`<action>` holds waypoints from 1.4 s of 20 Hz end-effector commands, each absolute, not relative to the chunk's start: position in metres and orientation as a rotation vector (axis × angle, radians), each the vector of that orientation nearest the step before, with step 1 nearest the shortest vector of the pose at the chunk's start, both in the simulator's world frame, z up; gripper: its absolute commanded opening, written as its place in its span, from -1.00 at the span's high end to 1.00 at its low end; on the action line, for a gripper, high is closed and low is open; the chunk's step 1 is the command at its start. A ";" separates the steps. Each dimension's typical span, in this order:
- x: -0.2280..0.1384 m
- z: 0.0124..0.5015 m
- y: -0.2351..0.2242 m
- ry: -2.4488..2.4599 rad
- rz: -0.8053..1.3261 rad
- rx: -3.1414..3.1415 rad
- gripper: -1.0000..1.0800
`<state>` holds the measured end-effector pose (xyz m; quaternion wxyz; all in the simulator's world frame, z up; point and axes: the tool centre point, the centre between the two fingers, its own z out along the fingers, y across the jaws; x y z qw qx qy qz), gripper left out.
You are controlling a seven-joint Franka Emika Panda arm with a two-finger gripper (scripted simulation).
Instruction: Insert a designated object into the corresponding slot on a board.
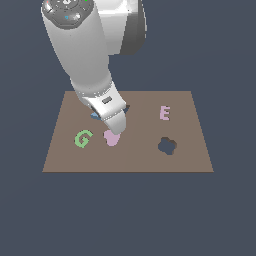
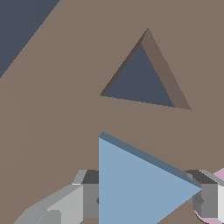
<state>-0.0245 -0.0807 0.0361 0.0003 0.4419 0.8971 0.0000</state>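
Brown board (image 1: 190, 150) on dark floor (image 1: 128, 215)

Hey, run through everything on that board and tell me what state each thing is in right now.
gripper: jaws closed on the blue triangle, low over the board
blue triangle: held, not in its slot
triangular slot: empty
board: flat
clover-shaped hole: empty
green G: lying on the board
pink E: lying on the board
pink blob: on the board, partly hidden by the gripper

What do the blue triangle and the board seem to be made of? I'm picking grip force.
Being a render, only looks: the blue triangle reads as a rigid matte slab, flat colour with a darker edge. The board looks matte brown, stiff, its triangular slot cleanly cut.
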 end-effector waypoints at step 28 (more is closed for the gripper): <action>-0.056 0.040 -0.015 3.099 0.000 -0.511 1.00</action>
